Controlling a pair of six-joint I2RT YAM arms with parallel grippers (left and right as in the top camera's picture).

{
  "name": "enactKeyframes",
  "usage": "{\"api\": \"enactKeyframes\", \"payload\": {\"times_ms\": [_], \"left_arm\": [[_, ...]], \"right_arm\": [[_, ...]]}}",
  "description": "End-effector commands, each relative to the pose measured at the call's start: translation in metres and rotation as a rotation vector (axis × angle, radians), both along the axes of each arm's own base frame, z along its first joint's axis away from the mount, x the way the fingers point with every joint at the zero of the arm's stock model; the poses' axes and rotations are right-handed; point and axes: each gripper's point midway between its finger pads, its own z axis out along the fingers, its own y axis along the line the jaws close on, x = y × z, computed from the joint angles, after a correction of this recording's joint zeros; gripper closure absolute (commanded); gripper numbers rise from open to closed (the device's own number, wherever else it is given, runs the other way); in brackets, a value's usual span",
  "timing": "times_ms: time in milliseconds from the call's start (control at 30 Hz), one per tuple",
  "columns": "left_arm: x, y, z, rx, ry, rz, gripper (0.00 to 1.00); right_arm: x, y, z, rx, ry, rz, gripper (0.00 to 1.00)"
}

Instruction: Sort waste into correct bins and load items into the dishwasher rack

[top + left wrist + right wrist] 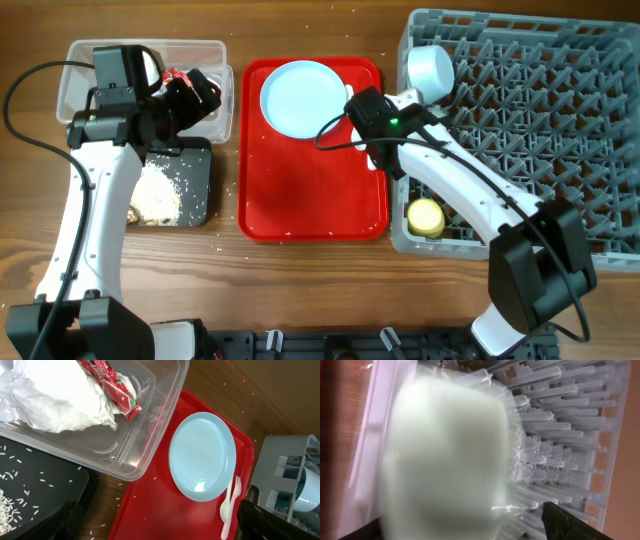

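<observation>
My left gripper (pixel 195 95) hangs open and empty over the deep clear tub (pixel 75 90). The tub holds the crumpled white napkin (pixel 55 400) and the red wrapper (pixel 112 385). Rice scraps (pixel 160 190) lie in the black tray (pixel 195 160). The pale blue plate (pixel 300 95) sits on the red tray, with the white spoon (pixel 226 507) and fork (pixel 236 491) beside it. My right gripper (pixel 412 95) is at the grey rack's (pixel 540 100) left corner, jaws wide beside a pale bowl (pixel 432 68). The bowl (pixel 445 455) is blurred, with a gap to the right finger. A yellow cup (pixel 425 217) sits in the rack.
The flat red tray (pixel 310 190) lies between the bins and the rack, with a few rice grains on it and on the wooden table (pixel 300 270). The right arm reaches across the rack's front left part.
</observation>
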Motion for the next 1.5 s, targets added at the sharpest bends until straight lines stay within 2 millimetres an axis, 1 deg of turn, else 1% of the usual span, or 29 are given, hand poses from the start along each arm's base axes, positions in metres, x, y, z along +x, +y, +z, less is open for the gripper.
{"api": "enactKeyframes", "payload": {"times_ms": [0, 100, 167, 200, 267, 333, 367, 400, 433, 467, 533, 567, 600, 700, 733, 767, 967, 1100, 1133, 1167, 1200, 1233, 1267, 1333, 1367, 1433, 1467], "left_arm": [[0.001, 0.0, -0.003, -0.002, 0.006, -0.004, 0.0], [0.001, 0.0, -0.003, -0.002, 0.006, -0.004, 0.0], [0.001, 0.0, -0.003, -0.002, 0.006, -0.004, 0.0], [0.001, 0.0, -0.003, -0.002, 0.006, -0.004, 0.0], [0.001, 0.0, -0.003, -0.002, 0.006, -0.004, 0.0], [0.001, 0.0, -0.003, -0.002, 0.006, -0.004, 0.0], [0.001, 0.0, -0.003, -0.002, 0.006, -0.004, 0.0], [0.001, 0.0, -0.003, -0.002, 0.006, -0.004, 0.0], [0.001, 0.0, -0.003, -0.002, 0.006, -0.004, 0.0], [0.001, 0.0, -0.003, -0.002, 0.006, -0.004, 0.0], [0.001, 0.0, -0.003, -0.002, 0.006, -0.004, 0.0], [0.001, 0.0, -0.003, -0.002, 0.006, -0.004, 0.0], [0.001, 0.0, -0.003, -0.002, 0.006, -0.004, 0.0], [0.001, 0.0, -0.003, -0.002, 0.006, -0.004, 0.0], [0.001, 0.0, -0.003, -0.002, 0.006, -0.004, 0.0], [0.001, 0.0, -0.003, -0.002, 0.006, -0.004, 0.0], [0.001, 0.0, -0.003, -0.002, 0.006, -0.004, 0.0], [0.001, 0.0, -0.003, -0.002, 0.006, -0.004, 0.0], [0.001, 0.0, -0.003, -0.002, 0.006, -0.004, 0.0], [0.001, 0.0, -0.003, -0.002, 0.006, -0.004, 0.0], [0.001, 0.0, -0.003, -0.002, 0.006, -0.004, 0.0], [0.001, 0.0, -0.003, -0.002, 0.006, -0.004, 0.0], [0.001, 0.0, -0.003, -0.002, 0.006, -0.004, 0.0], [0.001, 0.0, -0.003, -0.002, 0.006, -0.004, 0.0], [0.001, 0.0, -0.003, -0.002, 0.006, -0.004, 0.0], [0.001, 0.0, -0.003, -0.002, 0.006, -0.004, 0.0], [0.001, 0.0, -0.003, -0.002, 0.006, -0.004, 0.0]], "right_arm": [[-0.007, 0.049, 0.01, 0.322, 0.048, 0.046, 0.17], [-0.009, 0.056, 0.029, 0.393, 0.01, 0.064, 0.17], [-0.008, 0.062, 0.046, 0.444, -0.031, 0.08, 0.17], [-0.006, 0.069, 0.054, 0.487, -0.044, 0.101, 0.17], [-0.003, 0.093, 0.067, 0.604, -0.057, 0.19, 0.16], [0.011, 0.133, 0.089, 0.804, -0.123, 0.291, 0.16], [0.016, 0.141, 0.094, 0.851, -0.147, 0.298, 0.17], [0.026, 0.153, 0.1, 0.917, -0.189, 0.284, 0.21], [0.038, 0.159, 0.1, 0.966, -0.229, 0.236, 0.25], [0.046, 0.163, 0.097, 0.992, -0.254, 0.196, 0.27], [0.062, 0.172, 0.076, 1.052, -0.264, 0.088, 0.32], [0.07, 0.177, 0.055, 1.077, -0.25, 0.008, 0.35], [0.075, 0.18, 0.034, 1.084, -0.23, -0.042, 0.36], [0.079, 0.186, -0.019, 1.083, -0.16, -0.159, 0.4], [0.079, 0.186, -0.031, 1.076, -0.147, -0.183, 0.41], [0.081, 0.186, -0.06, 1.06, -0.121, -0.232, 0.45], [0.086, 0.186, -0.097, 1.052, -0.115, -0.301, 0.52], [0.081, 0.183, -0.119, 1.031, -0.082, -0.343, 0.56], [0.08, 0.183, -0.12, 1.028, -0.079, -0.345, 0.59], [0.08, 0.182, -0.12, 1.026, -0.077, -0.346, 0.64], [0.079, 0.182, -0.121, 1.024, -0.074, -0.348, 0.75], [0.079, 0.181, -0.121, 1.021, -0.071, -0.351, 0.83], [0.076, 0.182, -0.122, 1.024, -0.057, -0.352, 0.96], [0.071, 0.185, -0.123, 1.037, -0.02, -0.351, 0.96], [0.069, 0.182, -0.122, 1.03, -0.008, -0.35, 0.96], [0.073, 0.178, -0.112, 1.012, 0.003, -0.319, 0.96], [0.078, 0.176, -0.1, 1.012, -0.001, -0.293, 0.96]]}}
